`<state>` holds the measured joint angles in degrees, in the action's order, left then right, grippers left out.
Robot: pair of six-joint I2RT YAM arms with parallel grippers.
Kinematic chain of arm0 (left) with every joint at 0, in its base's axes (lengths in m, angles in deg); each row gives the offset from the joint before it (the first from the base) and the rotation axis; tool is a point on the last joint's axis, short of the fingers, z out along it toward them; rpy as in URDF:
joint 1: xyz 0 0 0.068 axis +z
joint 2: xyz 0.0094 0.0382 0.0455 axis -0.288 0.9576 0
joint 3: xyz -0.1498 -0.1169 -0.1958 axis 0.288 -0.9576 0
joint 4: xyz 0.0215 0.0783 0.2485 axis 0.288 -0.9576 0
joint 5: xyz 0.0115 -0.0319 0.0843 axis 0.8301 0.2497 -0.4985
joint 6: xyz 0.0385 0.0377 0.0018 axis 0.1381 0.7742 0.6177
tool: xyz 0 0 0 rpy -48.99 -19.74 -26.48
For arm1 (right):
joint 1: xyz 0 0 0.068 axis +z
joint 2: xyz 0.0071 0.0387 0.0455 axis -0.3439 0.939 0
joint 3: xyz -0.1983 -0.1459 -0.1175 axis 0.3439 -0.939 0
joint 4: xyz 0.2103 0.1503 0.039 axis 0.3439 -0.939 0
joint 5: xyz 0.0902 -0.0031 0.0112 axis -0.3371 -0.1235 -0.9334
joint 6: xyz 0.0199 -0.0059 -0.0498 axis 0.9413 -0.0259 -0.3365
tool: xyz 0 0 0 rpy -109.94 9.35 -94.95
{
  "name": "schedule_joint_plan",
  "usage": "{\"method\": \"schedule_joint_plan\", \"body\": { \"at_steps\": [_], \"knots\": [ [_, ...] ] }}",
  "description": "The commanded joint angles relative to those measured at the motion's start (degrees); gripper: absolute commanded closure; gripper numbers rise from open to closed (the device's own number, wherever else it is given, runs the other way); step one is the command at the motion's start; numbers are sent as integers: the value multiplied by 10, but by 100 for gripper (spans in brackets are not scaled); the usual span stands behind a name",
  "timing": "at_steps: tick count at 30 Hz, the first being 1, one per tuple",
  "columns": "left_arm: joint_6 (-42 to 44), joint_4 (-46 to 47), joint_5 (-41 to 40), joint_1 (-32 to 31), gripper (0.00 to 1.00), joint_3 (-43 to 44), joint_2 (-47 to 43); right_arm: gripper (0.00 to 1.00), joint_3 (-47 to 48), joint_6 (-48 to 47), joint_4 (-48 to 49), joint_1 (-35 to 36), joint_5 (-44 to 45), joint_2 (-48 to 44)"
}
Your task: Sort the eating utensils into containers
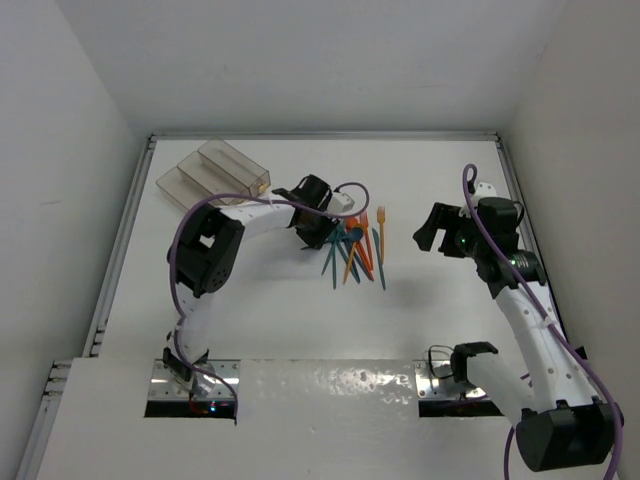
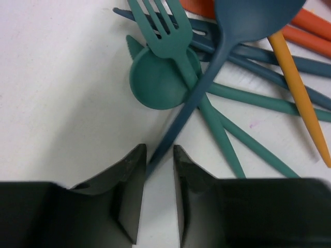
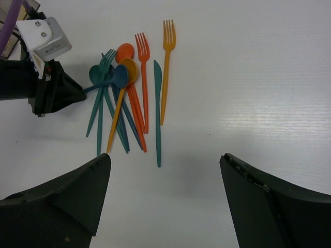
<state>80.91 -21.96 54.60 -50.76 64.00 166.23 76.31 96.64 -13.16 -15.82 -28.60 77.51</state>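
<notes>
The eating utensils (image 1: 358, 255) lie in a loose fan on the white table, in teal, blue, orange and yellow-orange. My left gripper (image 2: 159, 150) is at the pile's left edge, its jaws narrowed around the handle tip of a dark blue spoon (image 2: 253, 15). The handle rests against the left finger, and a gap shows to the right finger. A teal fork (image 2: 165, 31) lies over a teal spoon (image 2: 155, 82) just ahead. The clear three-compartment container (image 1: 215, 172) stands at the back left. My right gripper (image 3: 165, 157) hovers wide open to the right of the pile, holding nothing.
In the right wrist view a yellow-orange fork (image 3: 168, 41) and a teal knife (image 3: 157, 103) lie at the pile's right side. The left arm's wrist (image 3: 44, 77) sits beside the pile. Raised walls border the table on the left, back and right.
</notes>
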Motion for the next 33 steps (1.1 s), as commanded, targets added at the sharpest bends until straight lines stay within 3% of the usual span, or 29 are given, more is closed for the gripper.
{"method": "schedule_joint_plan", "body": {
  "at_steps": [1,6,15,19,25,33],
  "knots": [
    [5,29,2,2,82,6,2,14,3,-2,2,1,-11,-7],
    [6,45,-3,1,99,-24,-58,13,2,-1,2,0,-5,-16],
    [-29,58,-52,10,100,-60,-227,12,19,-1,2,1,-11,-25],
    [-133,72,-98,46,100,-54,-270,12,31,8,2,1,-14,-24],
    [-374,90,-146,184,100,-49,-299,12,39,22,4,1,-12,-16],
    [-577,109,-194,238,100,8,-213,12,39,26,13,0,-8,-5]
  ]
}}
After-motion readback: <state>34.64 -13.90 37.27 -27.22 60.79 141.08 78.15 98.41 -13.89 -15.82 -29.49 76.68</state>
